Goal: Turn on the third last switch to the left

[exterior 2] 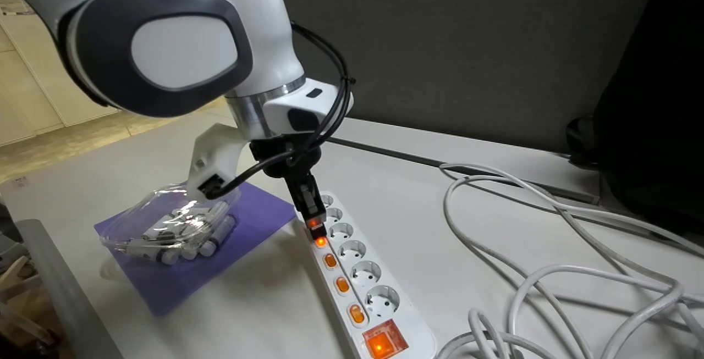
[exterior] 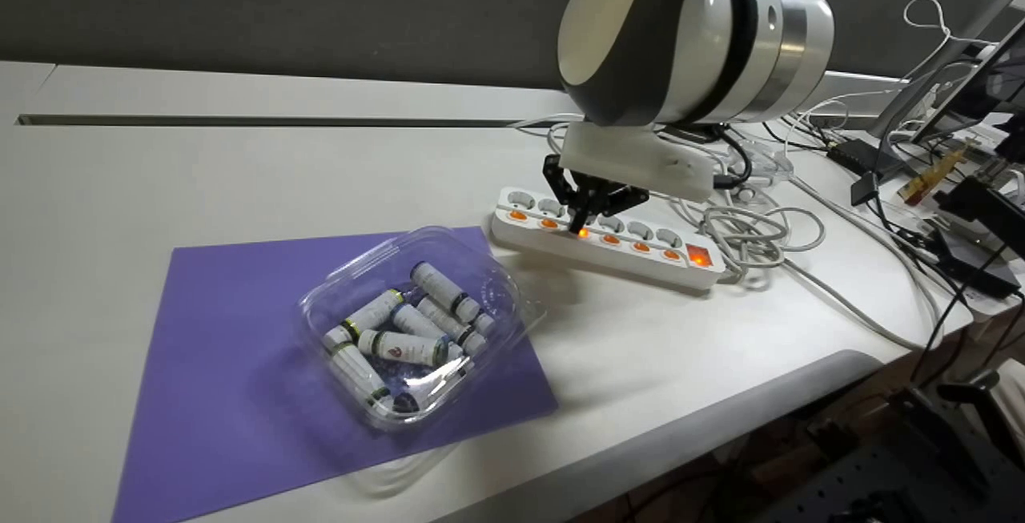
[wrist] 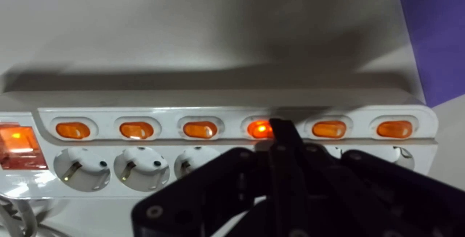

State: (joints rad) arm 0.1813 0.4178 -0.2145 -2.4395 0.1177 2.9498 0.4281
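Observation:
A white power strip (exterior: 617, 260) with a row of orange switches lies on the table in both exterior views (exterior 2: 413, 342) and along the wrist view (wrist: 163, 99). The third switch (exterior: 584, 232) from its left end in that exterior view glows; it also glows in an exterior view (exterior 2: 320, 242) and in the wrist view (wrist: 258, 129). The other small switches look unlit. The square main switch (wrist: 18, 141) glows red. My gripper (wrist: 283, 124) is shut and empty, its fingertips at the lit switch, covering part of it (exterior: 578, 227) (exterior 2: 317, 231). Whether they touch it is unclear.
A clear plastic box (exterior: 320, 299) with several small bottles sits on a purple sheet (exterior: 216, 323) beside the strip. Pale cables (exterior: 757, 235) coil at the strip's main-switch end. A grey panel (exterior: 280, 18) stands behind the table. A monitor and electronics stand farther off.

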